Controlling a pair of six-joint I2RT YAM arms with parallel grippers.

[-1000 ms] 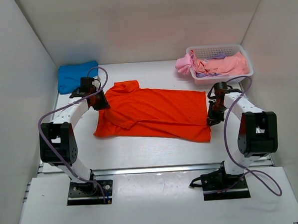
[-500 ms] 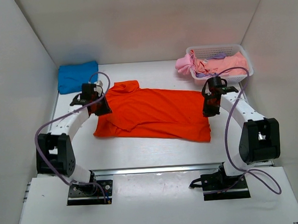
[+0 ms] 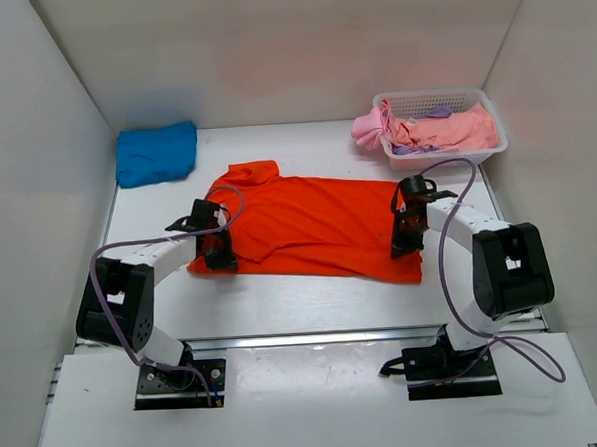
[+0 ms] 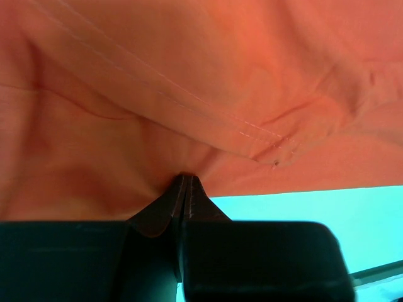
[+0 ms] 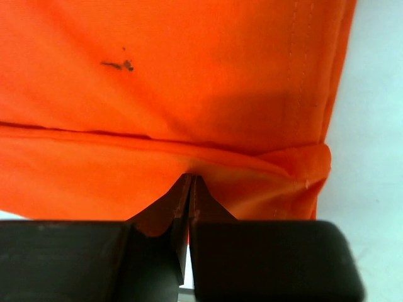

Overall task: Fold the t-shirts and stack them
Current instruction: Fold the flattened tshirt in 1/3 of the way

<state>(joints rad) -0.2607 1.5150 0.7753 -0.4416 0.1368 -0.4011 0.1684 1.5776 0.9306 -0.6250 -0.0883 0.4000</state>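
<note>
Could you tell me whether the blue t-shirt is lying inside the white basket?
No, the blue t-shirt lies at the far left of the top view, well apart from the white basket at the far right.

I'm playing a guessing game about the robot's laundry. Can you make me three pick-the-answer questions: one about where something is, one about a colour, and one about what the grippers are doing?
1. Where is the blue t-shirt?
A. On the floor
B. At the far left corner of the table
C. Hanging from an arm

2. What colour is the spread t-shirt between the arms?
A. Orange-red
B. Green
C. Yellow

3. What are the left gripper and right gripper doing?
A. Both wide open in the air
B. Both shut on the spread t-shirt
C. Both shut on the blue t-shirt

Answers:
1 B: the top view shows it bundled in that corner.
2 A: every view shows bright orange-red cloth.
3 B: each wrist view shows closed fingertips pinching orange cloth.
</note>
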